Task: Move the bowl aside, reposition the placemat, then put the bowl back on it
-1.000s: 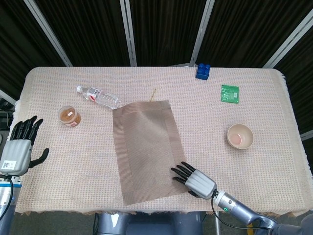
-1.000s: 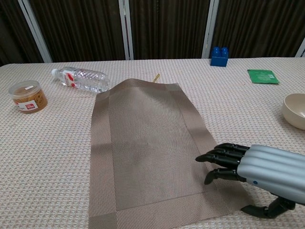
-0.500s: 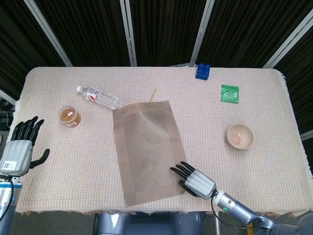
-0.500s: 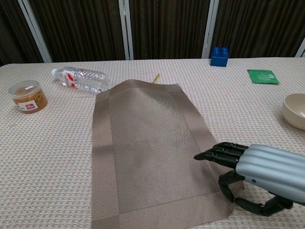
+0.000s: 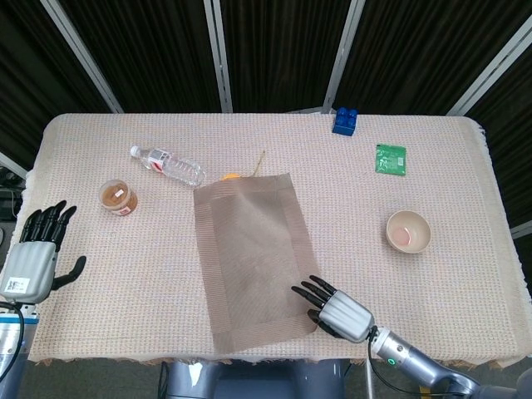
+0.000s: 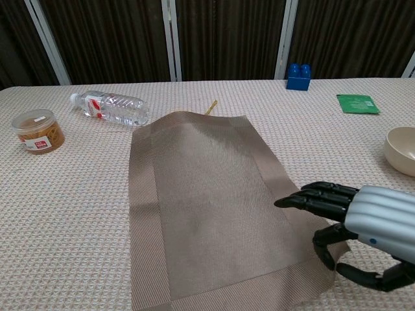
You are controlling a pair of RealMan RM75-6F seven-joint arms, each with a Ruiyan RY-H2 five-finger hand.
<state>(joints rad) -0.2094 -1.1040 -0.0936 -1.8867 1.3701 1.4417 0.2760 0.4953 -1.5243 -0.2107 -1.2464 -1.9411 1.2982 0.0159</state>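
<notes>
The brown woven placemat (image 5: 245, 249) (image 6: 207, 194) lies lengthwise in the middle of the table, slightly skewed. My right hand (image 5: 337, 310) (image 6: 353, 223) is at its near right corner, fingers stretched over the mat's border and thumb curled under the corner, pinching it. The cream bowl (image 5: 407, 231) (image 6: 402, 149) stands off the mat on the tablecloth at the right, upright and apart from both hands. My left hand (image 5: 33, 253) hovers over the table's left edge, fingers spread and holding nothing; only the head view shows it.
A clear plastic bottle (image 5: 166, 164) (image 6: 110, 107) lies back left, with a small brown jar (image 5: 118, 197) (image 6: 39, 131) beside it. A blue block (image 5: 345, 120) (image 6: 298, 76) and a green packet (image 5: 390, 159) (image 6: 356, 103) sit back right. A thin stick (image 5: 260, 160) lies by the mat's far edge.
My right hand has drawn back toward the near edge, dragging the placemat's corner with it. The mat slid nearer, uncovering a small orange spot at its far edge. The left hand barely moved.
</notes>
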